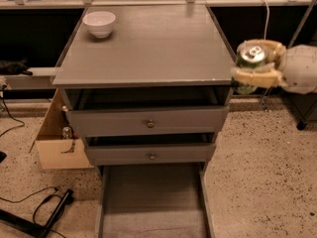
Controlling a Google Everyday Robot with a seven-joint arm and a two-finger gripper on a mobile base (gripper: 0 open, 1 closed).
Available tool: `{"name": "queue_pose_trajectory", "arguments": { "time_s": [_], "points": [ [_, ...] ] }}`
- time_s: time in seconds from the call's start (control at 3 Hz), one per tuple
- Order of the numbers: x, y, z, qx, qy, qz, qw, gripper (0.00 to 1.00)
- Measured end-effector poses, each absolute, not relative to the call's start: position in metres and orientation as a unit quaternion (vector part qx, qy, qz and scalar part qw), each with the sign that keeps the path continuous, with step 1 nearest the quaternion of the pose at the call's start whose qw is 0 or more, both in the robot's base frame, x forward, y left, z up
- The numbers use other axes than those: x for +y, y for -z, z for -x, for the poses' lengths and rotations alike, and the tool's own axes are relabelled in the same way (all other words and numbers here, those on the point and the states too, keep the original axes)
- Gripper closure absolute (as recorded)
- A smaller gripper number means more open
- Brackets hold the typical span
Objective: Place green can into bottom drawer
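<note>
Transport step. End effector (253, 69) clamped round green can (251, 57), can upright, mid-air, bench (148, 48) edge just to its left. Bottom drawer (153, 202) open, well below-left of end effector. Next, prob.: swing left, descend in front of upper drawers (148, 123), release over drawer floor.

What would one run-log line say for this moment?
gripper: right of cabinet top, past its edge | fingers: shut on green can, upright | bottom drawer: open, can not yet inside

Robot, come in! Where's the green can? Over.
Pincer shut on slim green-and-white drinks can, beside grey cabinet top. Grey bottom drawer open. Upper drawers ajar.
</note>
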State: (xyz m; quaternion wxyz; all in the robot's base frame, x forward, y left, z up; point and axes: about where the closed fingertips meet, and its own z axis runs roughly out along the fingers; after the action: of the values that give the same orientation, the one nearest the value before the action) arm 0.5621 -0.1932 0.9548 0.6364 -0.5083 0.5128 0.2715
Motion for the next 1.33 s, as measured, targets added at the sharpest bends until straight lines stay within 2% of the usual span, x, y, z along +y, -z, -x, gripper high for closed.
{"name": "queue_pose_trajectory", "arguments": {
  "time_s": [0.33,0.67,1.33],
  "points": [
    [-0.192,-0.893,-0.543,0.478,-0.327,0.507,0.638,1.0],
    [-0.19,-0.888,-0.543,0.479,-0.331,0.505,0.637,1.0],
    [-0.167,-0.814,-0.555,0.493,-0.38,0.474,0.623,1.0]
  ]
}}
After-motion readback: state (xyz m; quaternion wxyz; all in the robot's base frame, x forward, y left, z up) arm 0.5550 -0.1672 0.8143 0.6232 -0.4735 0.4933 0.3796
